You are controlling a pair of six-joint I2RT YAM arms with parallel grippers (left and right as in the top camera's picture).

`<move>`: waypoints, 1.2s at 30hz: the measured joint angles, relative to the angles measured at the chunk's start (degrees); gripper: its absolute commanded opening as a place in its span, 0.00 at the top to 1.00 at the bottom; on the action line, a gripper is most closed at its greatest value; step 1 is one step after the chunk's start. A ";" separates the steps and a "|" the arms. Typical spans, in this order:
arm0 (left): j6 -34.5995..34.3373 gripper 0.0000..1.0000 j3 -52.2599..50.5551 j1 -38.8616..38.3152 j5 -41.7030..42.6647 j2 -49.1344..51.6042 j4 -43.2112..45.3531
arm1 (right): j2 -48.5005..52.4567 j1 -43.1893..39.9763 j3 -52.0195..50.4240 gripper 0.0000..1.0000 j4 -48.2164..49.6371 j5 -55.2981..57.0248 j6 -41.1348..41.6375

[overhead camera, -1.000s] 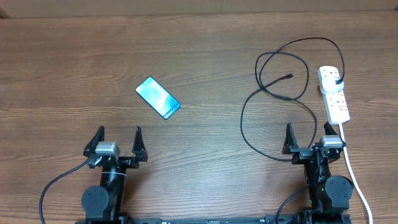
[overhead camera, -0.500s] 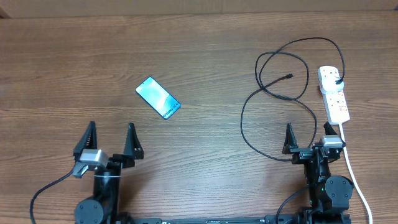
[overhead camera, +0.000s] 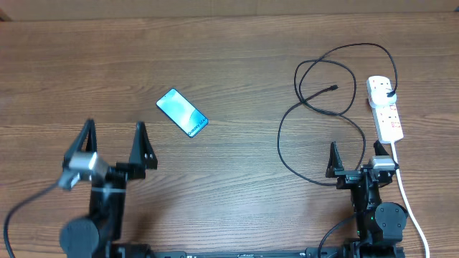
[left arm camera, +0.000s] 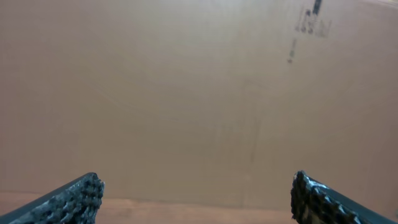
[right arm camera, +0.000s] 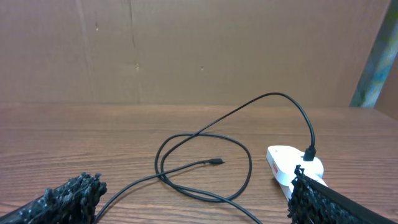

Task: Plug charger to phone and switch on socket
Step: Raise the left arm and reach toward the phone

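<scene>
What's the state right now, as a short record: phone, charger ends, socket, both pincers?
phone: flat on the table, screen lit, nothing plugged in
charger: black cable looped loosely on the table's right side
connector tip: free, within the upper loop, far from the phone
plug: seated in the socket's far end
socket: white power strip near the right edge; switch state too small to tell
left pincer: open, empty, short of the phone
right pincer: open, empty, beside the cable's near loop
</scene>
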 measured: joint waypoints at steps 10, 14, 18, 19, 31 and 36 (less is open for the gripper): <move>-0.09 0.00 19.56 0.00 11.85 21.22 -13.99 | -0.02 0.00 0.00 0.00 0.00 -0.02 0.04; -0.20 0.00 28.87 0.00 15.28 29.00 -25.64 | -0.02 0.00 0.00 0.00 -0.04 -0.02 0.07; -0.15 0.00 37.42 0.00 17.70 35.71 -37.05 | -0.02 0.00 0.00 0.00 -0.02 -0.02 0.04; -0.17 0.01 38.60 0.00 18.25 36.70 -38.36 | -0.02 0.00 0.00 0.00 -0.02 -0.02 0.04; -0.17 0.00 41.35 0.00 22.77 44.46 -53.46 | -0.02 0.00 0.00 0.00 -0.04 -0.02 0.02; -1.55 0.00 41.35 -0.02 22.71 46.49 -54.53 | -0.02 0.00 0.00 0.00 0.00 -0.02 0.04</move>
